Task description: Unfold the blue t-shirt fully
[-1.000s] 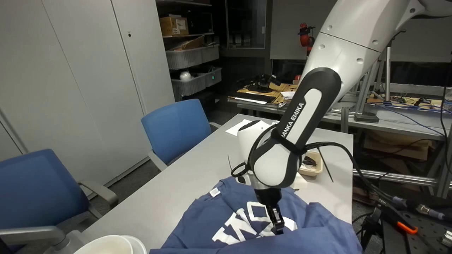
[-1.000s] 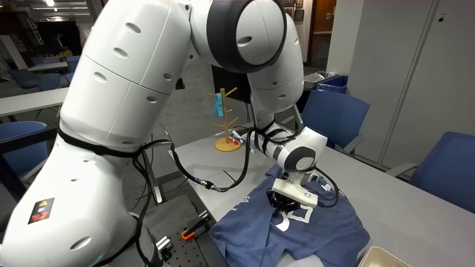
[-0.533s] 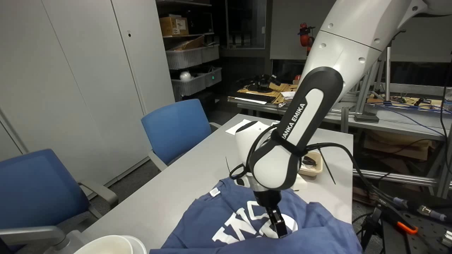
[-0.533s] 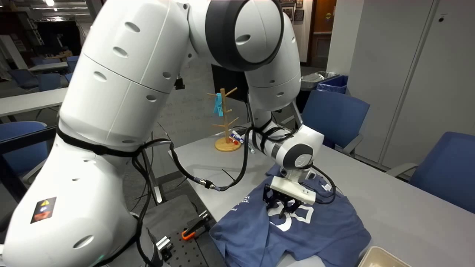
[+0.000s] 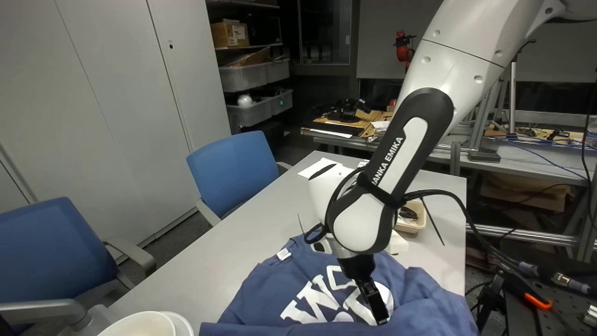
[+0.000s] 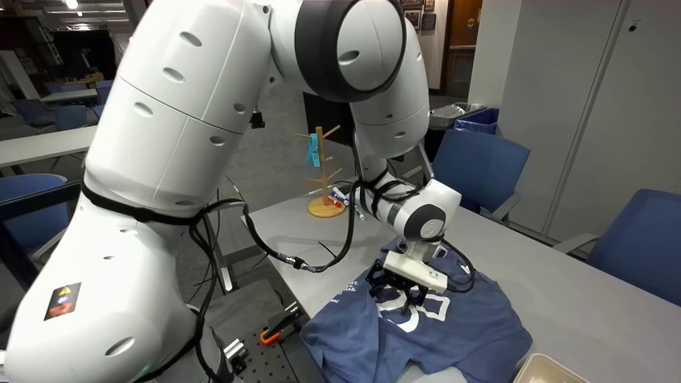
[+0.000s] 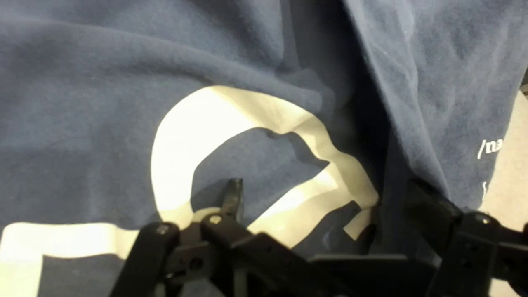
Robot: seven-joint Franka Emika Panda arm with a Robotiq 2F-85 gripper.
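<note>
Your gripper (image 7: 328,189), jaws spread apart, stands over the blue t-shirt (image 6: 436,340), which lies on the table (image 6: 564,298) and reaches the robot-side edge. You have table surface between t-shirt and chairs (image 6: 481,165).

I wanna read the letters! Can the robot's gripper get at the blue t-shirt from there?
Probably yes: the gripper is open right at the blue t-shirt, and nothing shows between them.
</note>
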